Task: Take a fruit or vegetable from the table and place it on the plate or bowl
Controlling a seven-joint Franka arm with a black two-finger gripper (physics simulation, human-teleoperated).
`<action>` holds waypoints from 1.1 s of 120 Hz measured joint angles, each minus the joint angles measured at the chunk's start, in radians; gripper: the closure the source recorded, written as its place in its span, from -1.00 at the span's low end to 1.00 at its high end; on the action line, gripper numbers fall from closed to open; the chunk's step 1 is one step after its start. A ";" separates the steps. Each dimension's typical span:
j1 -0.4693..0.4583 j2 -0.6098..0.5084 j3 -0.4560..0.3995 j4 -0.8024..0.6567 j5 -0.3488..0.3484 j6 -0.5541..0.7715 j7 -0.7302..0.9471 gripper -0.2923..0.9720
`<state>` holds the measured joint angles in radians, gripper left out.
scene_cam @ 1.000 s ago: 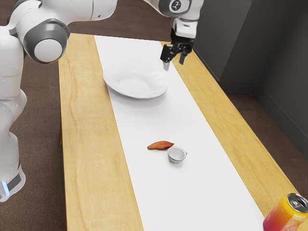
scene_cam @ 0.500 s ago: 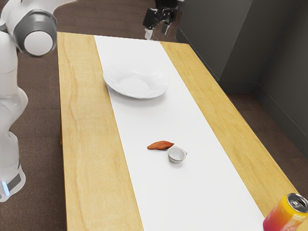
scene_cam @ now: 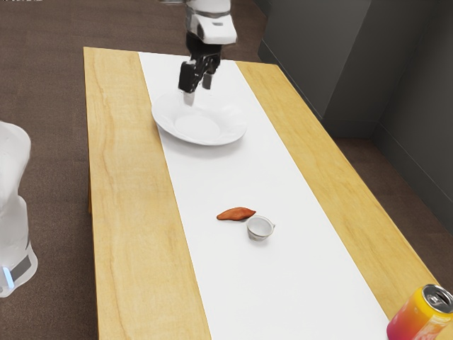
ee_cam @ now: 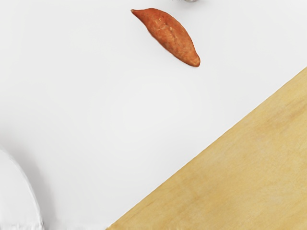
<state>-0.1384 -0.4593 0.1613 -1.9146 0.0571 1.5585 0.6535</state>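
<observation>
An orange-brown sweet potato (scene_cam: 236, 213) lies on the white runner near the table's middle, touching nothing. In the wrist view the sweet potato (ee_cam: 168, 36) lies far from the hand. A wide white plate (scene_cam: 164, 120) sits on the runner toward the table's far end, and its rim (ee_cam: 14, 199) shows in the wrist view. My black gripper (scene_cam: 195, 80) hangs open just above the plate's far rim, holding nothing.
A small grey cup (scene_cam: 260, 228) stands right beside the sweet potato, on the exterior view's right of it. An orange-yellow can (scene_cam: 421, 316) stands at the table's near right corner. Bare wood (scene_cam: 127, 212) flanks the runner on both sides.
My arm has swung from the runner's right edge, back past the table's far end, then to above the plate's far rim. Sweet potato, cup and plate have not moved.
</observation>
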 joint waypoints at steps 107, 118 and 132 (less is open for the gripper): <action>-0.006 0.157 -0.189 -0.311 -0.163 0.430 -0.576 -0.54; -0.016 0.204 -0.190 -0.310 -0.185 0.465 -0.610 -0.54; -0.024 0.244 -0.191 -0.310 -0.203 0.510 -0.647 -0.54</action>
<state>-0.1620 -0.2158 -0.0297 -2.2249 -0.1457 2.0689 0.0070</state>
